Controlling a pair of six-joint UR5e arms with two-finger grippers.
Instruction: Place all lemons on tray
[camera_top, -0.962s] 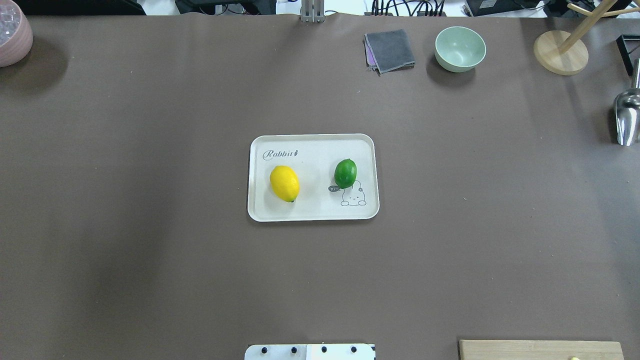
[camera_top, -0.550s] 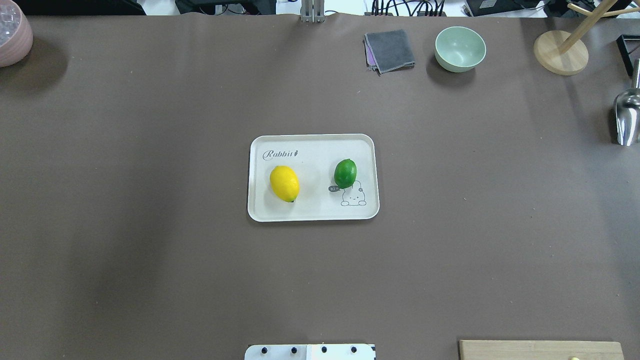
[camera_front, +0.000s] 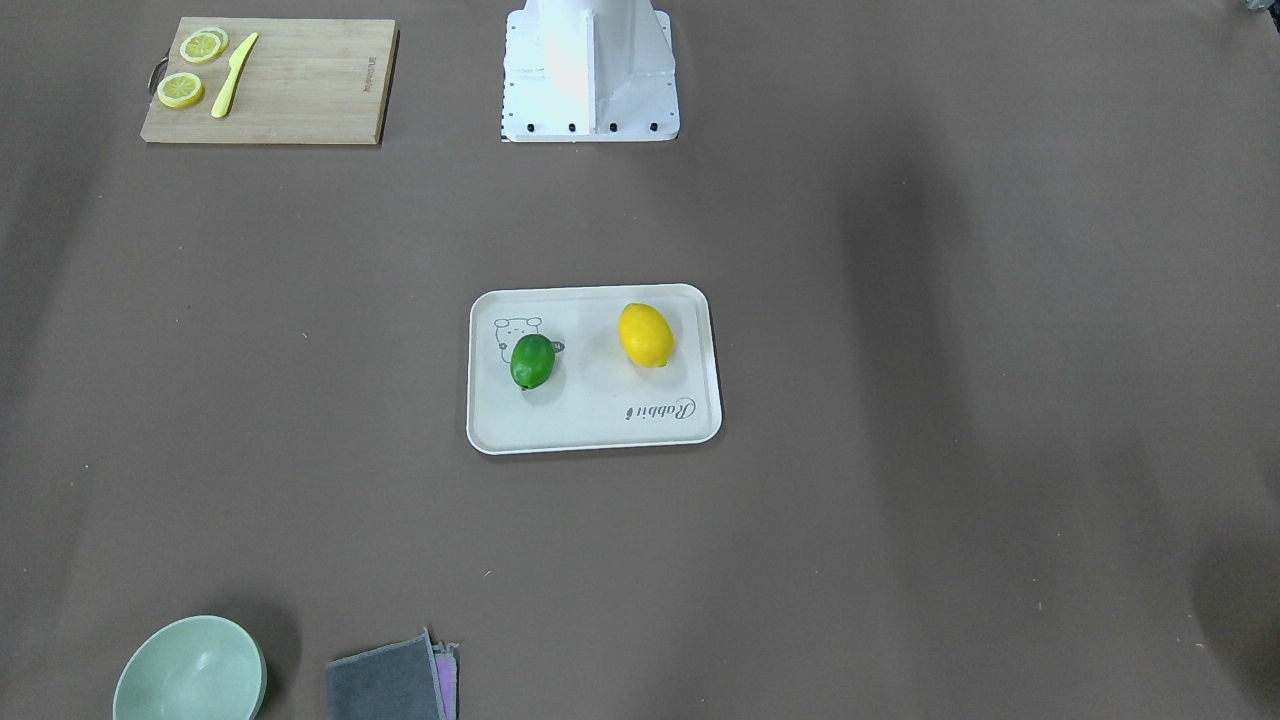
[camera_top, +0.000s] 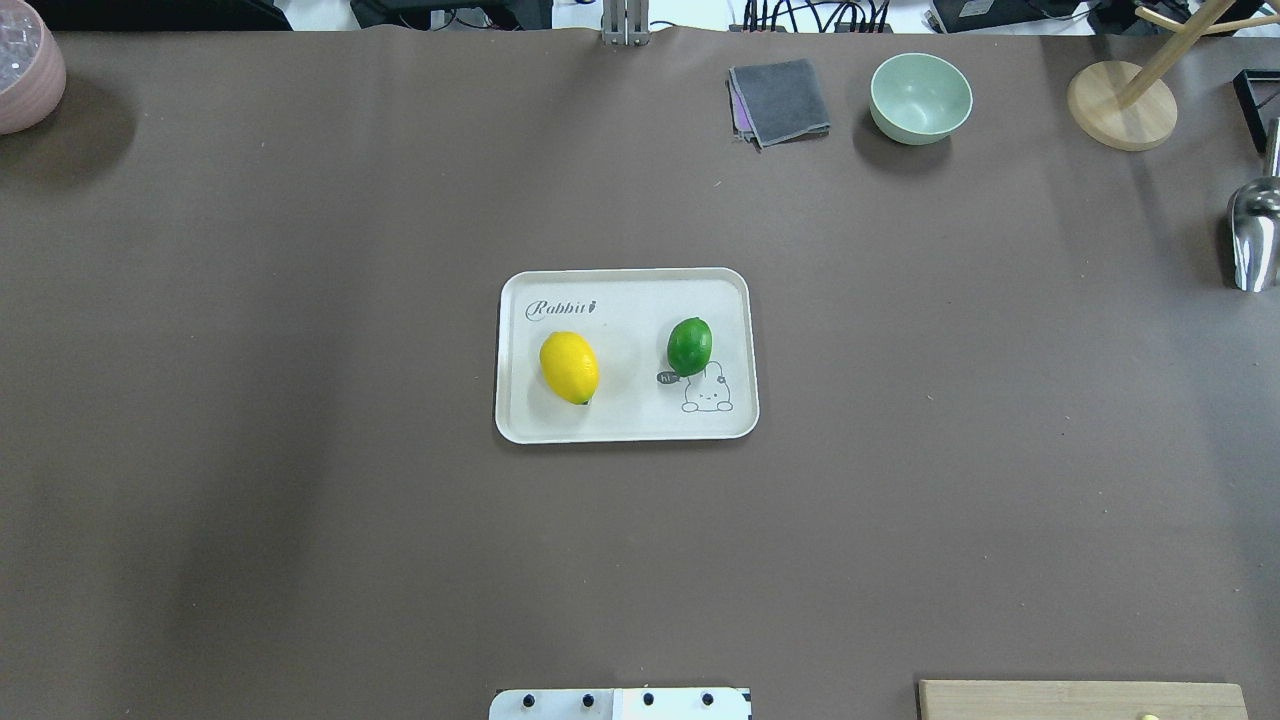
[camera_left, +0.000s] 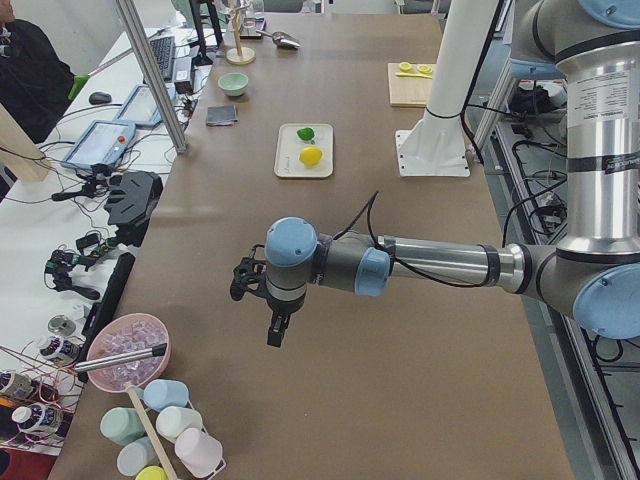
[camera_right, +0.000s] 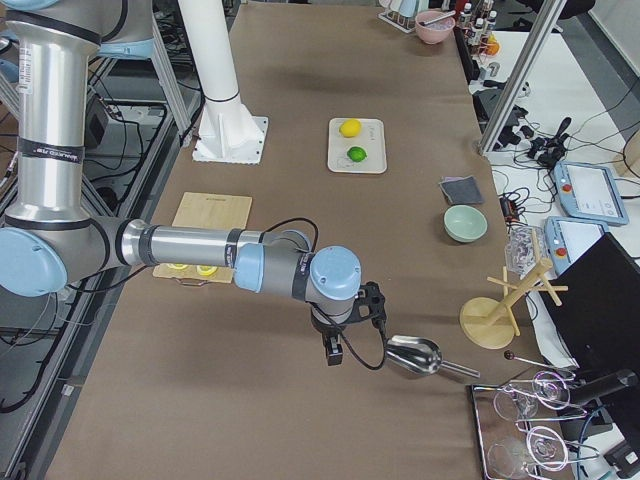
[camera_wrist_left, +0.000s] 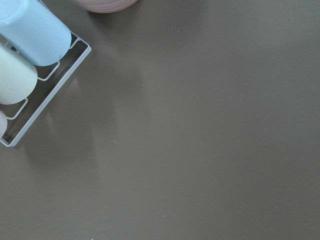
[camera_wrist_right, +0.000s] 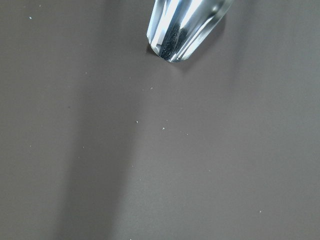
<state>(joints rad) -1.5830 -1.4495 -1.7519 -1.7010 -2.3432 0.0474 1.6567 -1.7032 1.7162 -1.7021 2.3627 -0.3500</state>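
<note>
Nothing had shifted since a second before. My left gripper hung near the cup rack, well apart from the tray, where the yellow lemon and, rightward, the green lemon lay inside the rim. My right gripper hung just beside the scoop. Whether either stood parted I could not tell. Job done, I judged: best to lift away, minding the scoop.

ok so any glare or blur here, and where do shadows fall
Right wrist view: bright glare streaks on the soft-focus metal scoop. Overhead view: sharp, a faint broad shadow on the table at the view's left. Front-facing view: a darker band to the view's right of the tray.
</note>
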